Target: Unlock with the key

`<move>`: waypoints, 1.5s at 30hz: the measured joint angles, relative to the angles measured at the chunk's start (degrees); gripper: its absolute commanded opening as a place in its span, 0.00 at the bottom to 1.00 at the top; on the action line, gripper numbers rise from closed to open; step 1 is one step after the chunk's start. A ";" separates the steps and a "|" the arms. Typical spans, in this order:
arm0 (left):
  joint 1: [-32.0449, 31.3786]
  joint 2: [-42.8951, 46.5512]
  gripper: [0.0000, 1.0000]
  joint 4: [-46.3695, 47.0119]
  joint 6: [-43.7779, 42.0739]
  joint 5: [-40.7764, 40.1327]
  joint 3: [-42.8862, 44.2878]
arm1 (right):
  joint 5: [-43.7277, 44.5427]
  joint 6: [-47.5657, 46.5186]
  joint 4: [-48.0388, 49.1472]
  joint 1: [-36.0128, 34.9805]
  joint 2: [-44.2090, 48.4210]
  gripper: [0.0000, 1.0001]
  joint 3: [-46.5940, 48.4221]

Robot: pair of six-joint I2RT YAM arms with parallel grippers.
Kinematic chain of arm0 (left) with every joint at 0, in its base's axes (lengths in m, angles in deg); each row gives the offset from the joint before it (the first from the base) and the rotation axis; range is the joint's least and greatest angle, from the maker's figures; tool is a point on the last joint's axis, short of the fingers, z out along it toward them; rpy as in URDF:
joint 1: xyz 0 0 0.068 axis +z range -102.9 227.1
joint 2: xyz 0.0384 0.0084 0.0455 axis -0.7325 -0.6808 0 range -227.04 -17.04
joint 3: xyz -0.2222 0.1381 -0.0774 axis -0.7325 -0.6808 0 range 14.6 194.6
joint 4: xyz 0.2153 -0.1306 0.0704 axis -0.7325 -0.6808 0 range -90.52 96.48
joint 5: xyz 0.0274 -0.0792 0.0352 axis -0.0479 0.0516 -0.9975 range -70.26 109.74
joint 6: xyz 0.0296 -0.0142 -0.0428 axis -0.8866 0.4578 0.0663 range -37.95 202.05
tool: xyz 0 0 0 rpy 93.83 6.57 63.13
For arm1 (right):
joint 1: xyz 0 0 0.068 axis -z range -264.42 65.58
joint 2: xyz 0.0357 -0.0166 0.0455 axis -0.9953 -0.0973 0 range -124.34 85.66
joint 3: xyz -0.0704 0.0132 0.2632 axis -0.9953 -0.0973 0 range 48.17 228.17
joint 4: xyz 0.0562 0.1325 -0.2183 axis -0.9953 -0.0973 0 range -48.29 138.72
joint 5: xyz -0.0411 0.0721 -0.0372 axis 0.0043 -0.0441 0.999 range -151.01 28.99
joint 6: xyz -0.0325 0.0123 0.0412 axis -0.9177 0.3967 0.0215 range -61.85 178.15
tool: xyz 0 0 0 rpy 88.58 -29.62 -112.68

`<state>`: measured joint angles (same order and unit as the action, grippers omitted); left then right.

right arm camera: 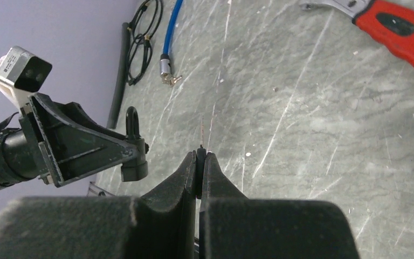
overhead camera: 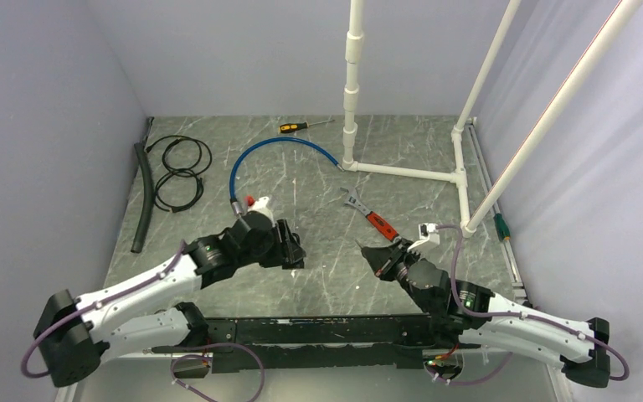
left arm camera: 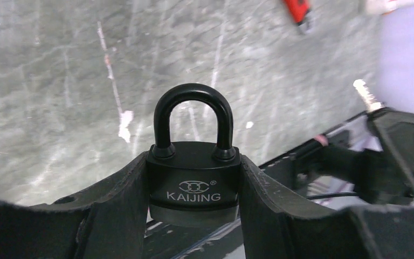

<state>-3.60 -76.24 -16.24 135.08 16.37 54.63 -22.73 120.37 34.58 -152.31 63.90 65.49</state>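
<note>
Padlock (left arm camera: 193, 189) is clamped in my left gripper (left arm camera: 193, 163), shackle (left arm camera: 193, 91) up and still locked. Right gripper (right arm camera: 201, 154) is pinched together on what looks like the key (left arm camera: 365, 91), held apart from it over the desk (left arm camera: 59, 81). Inserting and turning are both left.

The right gripper (right arm camera: 201, 157) fills the bottom, its 2 fingers pressed flat together above the grey table (right arm camera: 312, 140). Something thin sticks out from between them. At left, the left gripper (right arm camera: 132, 154) holds a black padlock (right arm camera: 133, 172), shackle up. Beyond lie a blue hose (right arm camera: 171, 29), a black cable (right arm camera: 143, 43) and a black tube (right arm camera: 119, 75). A red-handled wrench (right arm camera: 393, 24) lies top right.
</note>
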 measured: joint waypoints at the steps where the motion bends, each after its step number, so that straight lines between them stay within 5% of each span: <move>1: 0.00 1.79 0.00 1.22 1.42 0.11 -1.11 | -0.20 -1.29 0.07 0.00 -0.81 0.00 0.96; 10: 0.15 16.02 0.00 5.84 16.39 -3.19 -8.37 | -6.78 -13.73 7.28 0.00 -5.57 0.00 5.25; 24: 4.90 29.59 0.00 1.11 37.00 -6.32 -17.79 | -13.70 -20.98 20.02 -4.96 -16.28 0.00 5.25; 29: 13.90 26.56 0.00 3.96 38.88 4.33 -19.28 | -13.70 -22.23 22.73 -7.41 -20.33 0.00 5.27; 34: 25.64 10.43 0.00 15.63 38.18 21.46 -19.65 | -13.66 -22.38 24.59 -8.22 -22.62 0.00 5.38; 45: 26.67 1.11 0.00 30.69 36.87 37.46 -19.63 | -13.49 -22.40 28.79 -10.01 -28.72 0.00 6.29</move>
<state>23.07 -75.13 14.45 171.96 53.83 35.00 -36.22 97.97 63.37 -162.32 35.18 71.78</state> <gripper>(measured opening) 0.563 0.029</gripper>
